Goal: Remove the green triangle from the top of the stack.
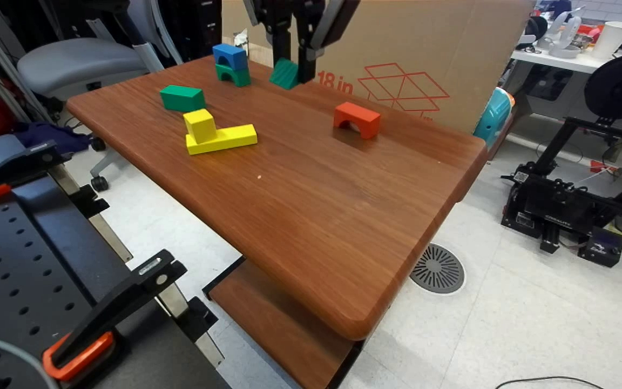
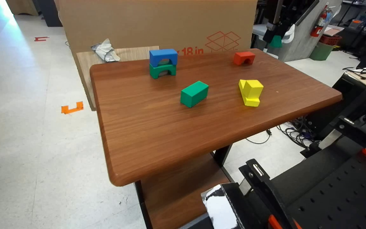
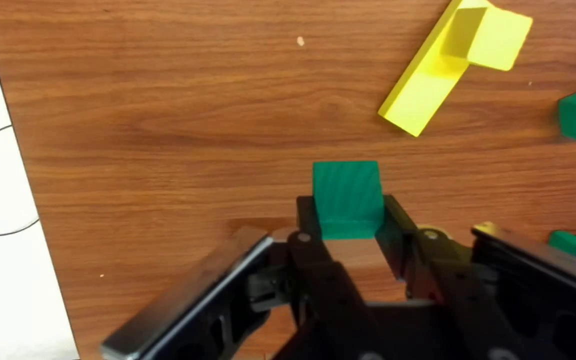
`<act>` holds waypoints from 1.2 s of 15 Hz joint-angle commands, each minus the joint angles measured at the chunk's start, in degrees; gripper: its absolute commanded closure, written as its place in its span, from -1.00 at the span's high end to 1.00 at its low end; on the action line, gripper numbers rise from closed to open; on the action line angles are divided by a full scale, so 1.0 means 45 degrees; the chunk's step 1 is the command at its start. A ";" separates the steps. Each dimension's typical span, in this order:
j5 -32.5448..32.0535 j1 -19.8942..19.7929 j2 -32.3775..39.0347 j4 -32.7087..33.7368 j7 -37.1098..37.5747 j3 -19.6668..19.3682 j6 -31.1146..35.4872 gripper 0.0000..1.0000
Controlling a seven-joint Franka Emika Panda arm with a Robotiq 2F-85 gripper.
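Wrist view: pincer [image 3: 350,216] pinching green triangle [image 3: 348,192] | both exterior views only: printed cardboard [image 2: 138,25]

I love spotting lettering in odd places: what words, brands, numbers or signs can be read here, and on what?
"18 in": in red on the box, in both exterior views.
"CREALITY": on the printer.
No words, just a red symbol: same box.
Too small to read: the clamp label and the red print under the symbol.
Wrist view: none.
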 commanded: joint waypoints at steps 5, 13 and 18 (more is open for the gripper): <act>-0.0544 -0.0509 0.2929 0.2497 -0.0448 -0.0082 -0.1063 -0.83; -0.1349 -0.0550 0.4235 0.3725 -0.0130 -0.0296 -0.1600 -0.83; -0.1526 -0.0687 0.3429 0.2856 -0.0644 -0.0003 -0.1448 0.61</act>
